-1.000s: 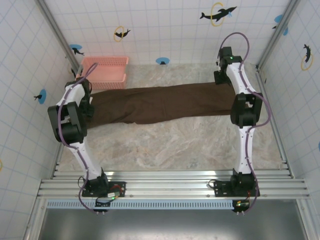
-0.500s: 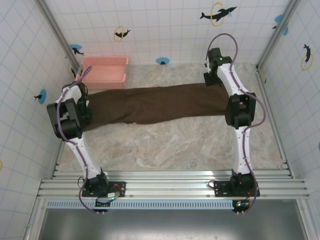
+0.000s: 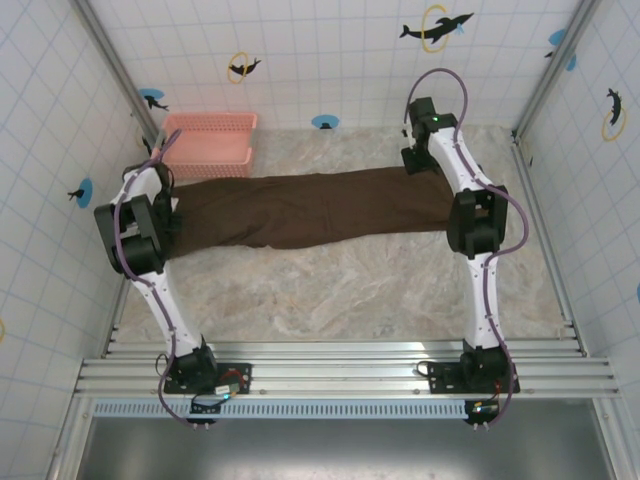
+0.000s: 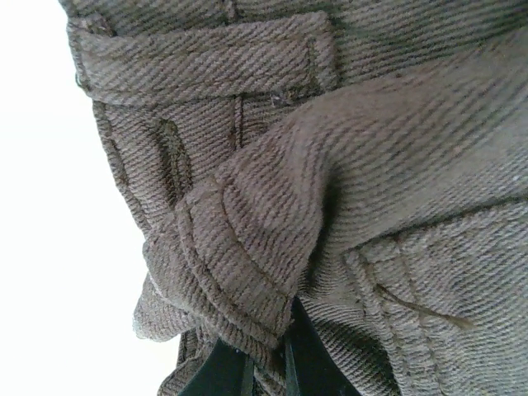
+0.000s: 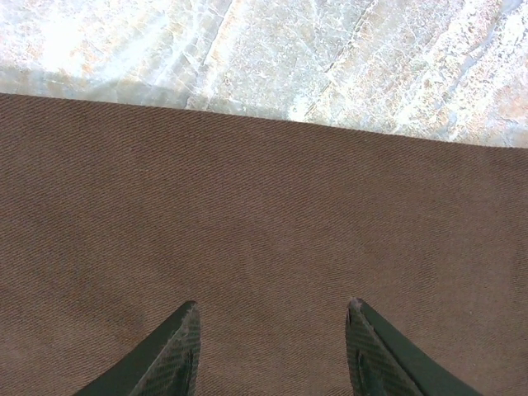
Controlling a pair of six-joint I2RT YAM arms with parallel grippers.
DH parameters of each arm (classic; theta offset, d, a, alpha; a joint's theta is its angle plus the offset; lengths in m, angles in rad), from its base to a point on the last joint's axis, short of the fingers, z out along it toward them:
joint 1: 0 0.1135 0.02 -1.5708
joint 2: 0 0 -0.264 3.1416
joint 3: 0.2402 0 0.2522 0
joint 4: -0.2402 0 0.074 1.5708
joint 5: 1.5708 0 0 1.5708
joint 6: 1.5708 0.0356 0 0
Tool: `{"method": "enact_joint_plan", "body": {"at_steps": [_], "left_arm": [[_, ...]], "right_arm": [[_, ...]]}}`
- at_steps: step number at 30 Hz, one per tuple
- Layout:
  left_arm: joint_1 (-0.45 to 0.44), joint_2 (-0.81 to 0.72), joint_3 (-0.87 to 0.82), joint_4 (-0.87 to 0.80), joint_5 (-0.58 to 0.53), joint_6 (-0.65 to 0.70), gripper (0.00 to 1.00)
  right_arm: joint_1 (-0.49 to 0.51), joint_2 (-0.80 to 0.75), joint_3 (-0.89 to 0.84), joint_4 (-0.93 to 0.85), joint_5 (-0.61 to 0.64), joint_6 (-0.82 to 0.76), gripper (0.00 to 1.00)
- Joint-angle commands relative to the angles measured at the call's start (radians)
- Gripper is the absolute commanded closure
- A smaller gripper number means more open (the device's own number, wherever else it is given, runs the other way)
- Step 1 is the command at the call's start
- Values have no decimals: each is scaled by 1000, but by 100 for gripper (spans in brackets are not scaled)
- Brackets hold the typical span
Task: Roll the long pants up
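The long pants lie flat across the table, dark brown, waist at the left and leg ends at the right. My left gripper is at the waist end, shut on a folded-over bit of seamed waistband; from above it sits under the left wrist. My right gripper stands open just above the smooth brown cloth near the leg ends, by the pants' far edge. Nothing is between its fingers.
A pink plastic basket stands at the back left, touching the pants' far edge. Bare marbled tabletop lies between the pants and the arm bases. Tiled walls close in on three sides.
The left gripper has shut on the waistband fold. The right arm has shifted left along the pants' far edge, its jaws unchanged.
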Motion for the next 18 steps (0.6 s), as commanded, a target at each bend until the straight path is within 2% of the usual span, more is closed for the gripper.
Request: {"method": "enact_joint_plan", "body": {"at_steps": [1, 7, 13, 18], "left_arm": [[2, -57, 16, -51, 59, -35, 100], [2, -187, -8, -93, 89, -54, 100], [1, -297, 1, -87, 65, -69, 100], [2, -241, 184, -94, 63, -90, 100]], "right_arm": [[7, -44, 18, -26, 7, -9, 49], [4, -40, 12, -30, 11, -6, 49], [2, -37, -2, -41, 30, -3, 50], [-11, -48, -45, -54, 47, -1, 50]]}}
